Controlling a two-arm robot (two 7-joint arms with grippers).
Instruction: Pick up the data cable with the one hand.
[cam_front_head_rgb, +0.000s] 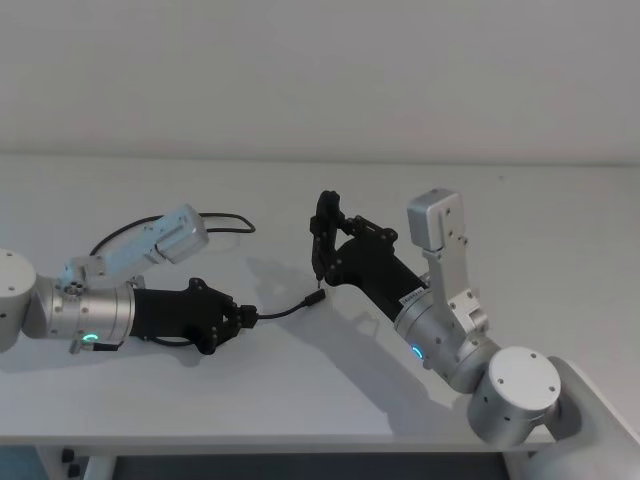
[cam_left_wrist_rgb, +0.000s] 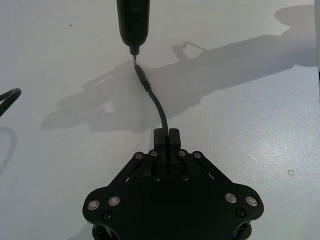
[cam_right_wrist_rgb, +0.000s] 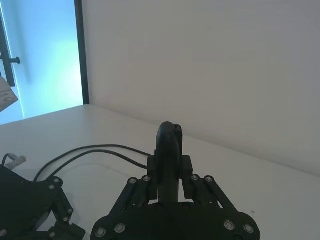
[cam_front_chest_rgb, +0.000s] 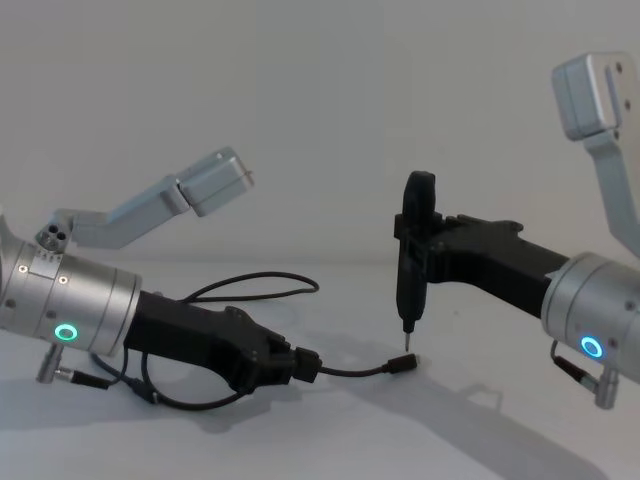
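The data cable (cam_front_head_rgb: 285, 309) is a thin black cord. My left gripper (cam_front_head_rgb: 250, 315), the one with the green ring, is shut on it a short way from one end. From the jaws (cam_left_wrist_rgb: 166, 134) the cord (cam_left_wrist_rgb: 159, 107) curves out to its small plug (cam_front_chest_rgb: 403, 366), low over the white table. The rest of the cable loops behind my left arm (cam_front_head_rgb: 222, 215) (cam_right_wrist_rgb: 100, 150). My right gripper (cam_front_head_rgb: 330, 232) is shut on a slim black pointed tool (cam_front_chest_rgb: 412, 260), held upright, its tip right above the plug (cam_left_wrist_rgb: 140, 75).
The white table (cam_front_head_rgb: 500, 230) runs back to a plain wall, with open surface on the right and in front. Its front edge (cam_front_head_rgb: 300, 440) lies close below both arms. The left arm's silver camera block (cam_front_head_rgb: 180, 232) juts out above the looped cord.
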